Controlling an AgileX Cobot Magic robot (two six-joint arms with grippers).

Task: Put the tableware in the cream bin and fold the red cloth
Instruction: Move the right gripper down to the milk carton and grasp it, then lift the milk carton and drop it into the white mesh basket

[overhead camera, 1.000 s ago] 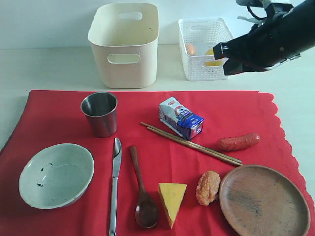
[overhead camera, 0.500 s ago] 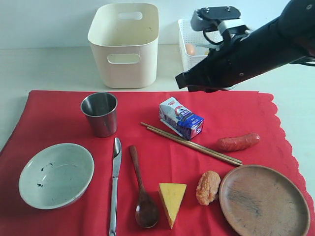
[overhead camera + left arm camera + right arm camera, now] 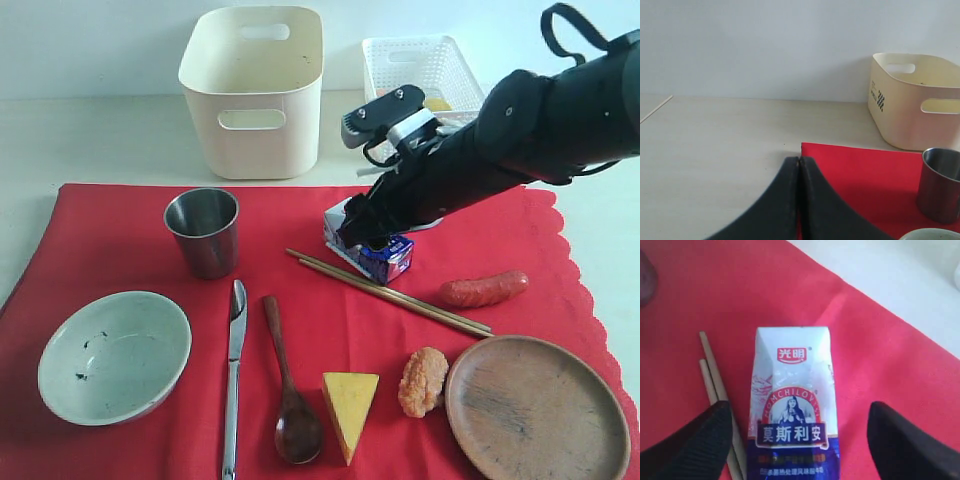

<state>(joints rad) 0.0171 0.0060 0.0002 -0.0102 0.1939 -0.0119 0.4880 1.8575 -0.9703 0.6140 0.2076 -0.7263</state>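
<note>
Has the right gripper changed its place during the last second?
Yes. The right gripper came from beside the white lattice basket down and leftward in the exterior view; its open jaws now stand either side of the milk carton.

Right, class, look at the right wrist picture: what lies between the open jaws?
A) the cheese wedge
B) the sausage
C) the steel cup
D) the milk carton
D: the carton lies on the cloth between the two dark jaws, which stand wide apart and clear of it, with the chopsticks beside it.
</note>
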